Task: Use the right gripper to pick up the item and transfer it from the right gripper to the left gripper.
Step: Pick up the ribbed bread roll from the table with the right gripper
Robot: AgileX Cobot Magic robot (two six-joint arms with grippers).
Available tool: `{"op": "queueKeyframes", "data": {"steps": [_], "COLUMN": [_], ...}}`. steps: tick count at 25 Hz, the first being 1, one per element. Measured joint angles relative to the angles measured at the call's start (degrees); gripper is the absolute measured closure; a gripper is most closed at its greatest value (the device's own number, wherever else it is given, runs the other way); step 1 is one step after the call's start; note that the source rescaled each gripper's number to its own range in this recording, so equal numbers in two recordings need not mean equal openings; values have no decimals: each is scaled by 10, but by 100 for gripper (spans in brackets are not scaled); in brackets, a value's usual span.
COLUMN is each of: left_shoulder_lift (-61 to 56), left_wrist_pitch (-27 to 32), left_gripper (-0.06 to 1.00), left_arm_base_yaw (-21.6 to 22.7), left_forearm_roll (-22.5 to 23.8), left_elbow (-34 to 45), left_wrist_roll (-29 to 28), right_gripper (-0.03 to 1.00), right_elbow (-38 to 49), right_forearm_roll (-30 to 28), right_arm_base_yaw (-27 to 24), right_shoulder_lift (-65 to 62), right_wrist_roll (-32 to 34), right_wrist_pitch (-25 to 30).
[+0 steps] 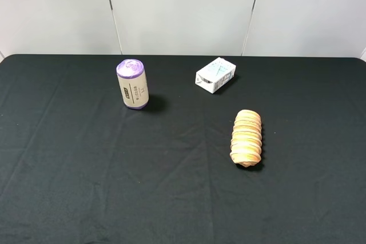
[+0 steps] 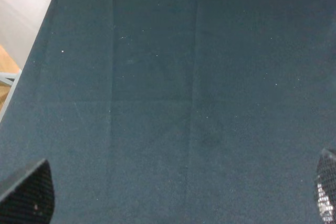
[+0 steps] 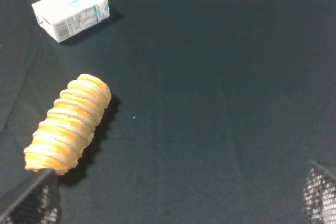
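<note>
On my overhead view the loaf (image 1: 247, 138) lies on the table (image 1: 86, 170), right of centre. From it, the carton (image 1: 215, 74) sits at eleven o'clock and the roll (image 1: 132, 84) at ten, farther off.

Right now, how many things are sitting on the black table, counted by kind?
Tan-orange ridged loaf: 1
Purple-capped beige roll: 1
White-blue carton: 1
Total: 3
</note>
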Motion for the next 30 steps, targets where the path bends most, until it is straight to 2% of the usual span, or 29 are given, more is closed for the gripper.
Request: {"op": "queueKeyframes", "data": {"steps": [3, 9, 13, 16, 22, 26, 30], "left_shoulder_lift": [0, 0, 0, 0, 0, 0, 0], "left_wrist_pitch": [0, 0, 0, 0, 0, 0, 0], "left_gripper": [-4, -4, -4, -4, -4, -4, -4], "left_arm_base_yaw": [0, 0, 0, 0, 0, 0, 0], "left_forearm_roll": [0, 0, 0, 0, 0, 0, 0], "left_elbow": [0, 0, 0, 0, 0, 0, 0], "left_wrist_roll": [0, 0, 0, 0, 0, 0, 0], "right_gripper": [-3, -3, -3, -3, -3, -3, -3], "right_elbow": [-40, -123, -175, -214, -278, -294, -295], "right_forearm_roll": [1, 2, 2, 1, 0, 0, 1], "right_arm_base_yaw": [0, 0, 2, 27, 90, 95, 95], "right_shoulder_lift": [77, 237, 346, 417, 556, 632, 690], "right_wrist_roll": [0, -4, -32, -41, -22, 26, 41], "right_wrist_pitch": [-4, -59, -61, -62, -45, -15, -3]}}
